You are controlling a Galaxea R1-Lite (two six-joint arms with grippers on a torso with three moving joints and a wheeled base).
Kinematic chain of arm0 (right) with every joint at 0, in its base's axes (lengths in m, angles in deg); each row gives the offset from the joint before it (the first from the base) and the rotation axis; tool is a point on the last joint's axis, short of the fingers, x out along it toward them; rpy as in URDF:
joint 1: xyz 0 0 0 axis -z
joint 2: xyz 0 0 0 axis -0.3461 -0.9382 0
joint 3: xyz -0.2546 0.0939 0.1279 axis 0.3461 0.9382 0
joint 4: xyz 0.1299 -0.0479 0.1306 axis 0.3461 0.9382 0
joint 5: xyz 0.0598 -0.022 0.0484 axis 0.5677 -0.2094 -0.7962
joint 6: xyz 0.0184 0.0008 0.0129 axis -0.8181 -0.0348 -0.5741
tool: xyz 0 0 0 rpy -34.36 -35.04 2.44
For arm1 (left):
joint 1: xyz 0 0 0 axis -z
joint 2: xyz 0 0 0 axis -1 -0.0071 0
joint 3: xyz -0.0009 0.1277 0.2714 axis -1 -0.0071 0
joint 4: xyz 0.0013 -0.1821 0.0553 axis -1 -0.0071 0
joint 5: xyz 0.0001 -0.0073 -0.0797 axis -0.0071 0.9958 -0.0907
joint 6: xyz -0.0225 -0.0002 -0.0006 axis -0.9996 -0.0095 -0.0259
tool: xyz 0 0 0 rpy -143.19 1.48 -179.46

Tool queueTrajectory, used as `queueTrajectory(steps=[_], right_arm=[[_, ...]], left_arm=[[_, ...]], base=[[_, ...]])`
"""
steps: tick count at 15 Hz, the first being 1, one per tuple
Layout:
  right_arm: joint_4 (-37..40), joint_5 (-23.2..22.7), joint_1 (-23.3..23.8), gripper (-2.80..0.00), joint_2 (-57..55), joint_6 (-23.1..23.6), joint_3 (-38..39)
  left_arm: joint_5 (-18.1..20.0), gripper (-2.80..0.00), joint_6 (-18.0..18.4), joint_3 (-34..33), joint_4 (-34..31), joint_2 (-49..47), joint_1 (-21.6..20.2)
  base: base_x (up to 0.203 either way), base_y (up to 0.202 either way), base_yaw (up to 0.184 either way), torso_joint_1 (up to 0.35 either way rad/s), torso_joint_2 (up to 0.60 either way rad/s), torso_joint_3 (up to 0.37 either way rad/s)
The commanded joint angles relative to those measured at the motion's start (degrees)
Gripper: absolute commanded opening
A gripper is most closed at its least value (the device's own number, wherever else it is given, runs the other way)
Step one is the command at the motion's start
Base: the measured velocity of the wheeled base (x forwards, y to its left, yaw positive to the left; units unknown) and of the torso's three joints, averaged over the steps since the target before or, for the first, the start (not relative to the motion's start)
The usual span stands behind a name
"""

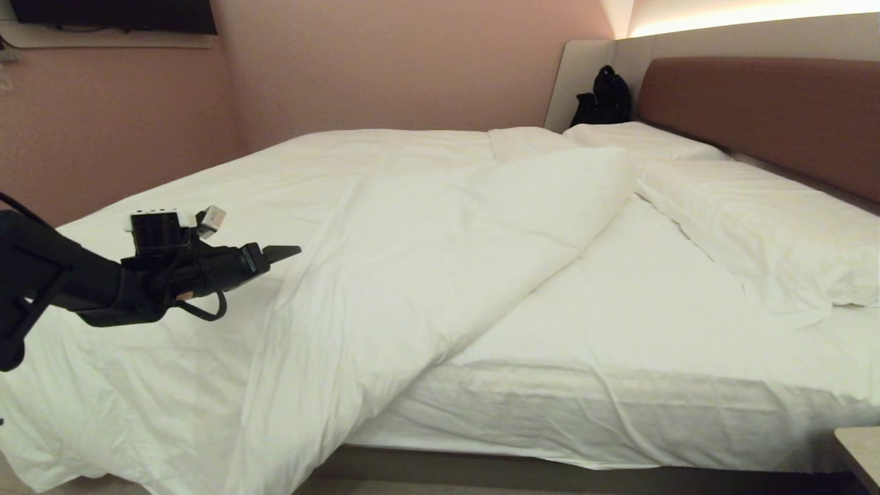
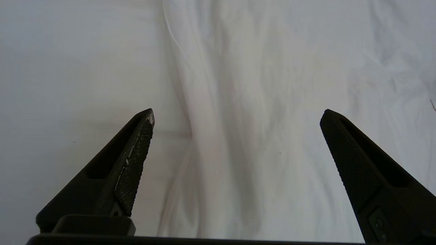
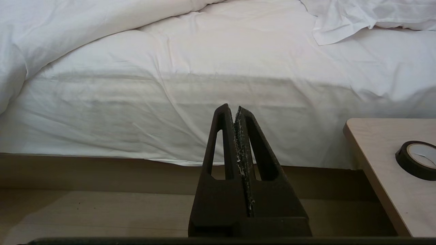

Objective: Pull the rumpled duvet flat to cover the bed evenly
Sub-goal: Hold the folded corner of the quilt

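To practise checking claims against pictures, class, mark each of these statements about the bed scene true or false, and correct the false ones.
1. The duvet covers the whole mattress. False: it is folded back diagonally, leaving bare sheet near the pillows.
2. The left gripper is open above white fabric. True.
3. The right gripper holds the duvet's edge. False: it is shut on nothing, pointing at the side of the bed.
4. A roll of tape lies on the bedside table. True.
5. A black bag sits at the far corner by the headboard. True.
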Motion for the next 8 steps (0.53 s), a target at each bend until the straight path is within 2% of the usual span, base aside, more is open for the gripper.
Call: queueTrajectory(steps=[1,2,5,8], right_arm=[[-0.02,0.0,-0.01,-2.8,-0.07,-0.02,0.0],[-0.02,0.0,-0.01,-2.8,-0.07,-0.02,0.0],[-0.02,0.0,-0.01,-2.8,-0.07,-0.02,0.0],[-0.02,0.0,-0.01,-2.8,-0.07,-0.01,0.0]], left_arm=[[-0.56,0.0,-0.08,0.17,0.12,1.17,-0.97],[-1.77,0.0,-0.08,0.47,0.08,0.9,-1.69],[-1.94,0.0,-0.08,0.46,-0.01,0.3,-1.75],[-1.77,0.0,-0.26,0.7,-0.01,-1.1,0.36]], base=[[0.0,0.0,0.0,0.0,0.0,0.0],[0.0,0.0,0.0,0.0,0.0,0.0],[0.0,0.0,0.0,0.0,0.0,0.0],[0.0,0.0,0.0,0.0,0.0,0.0]])
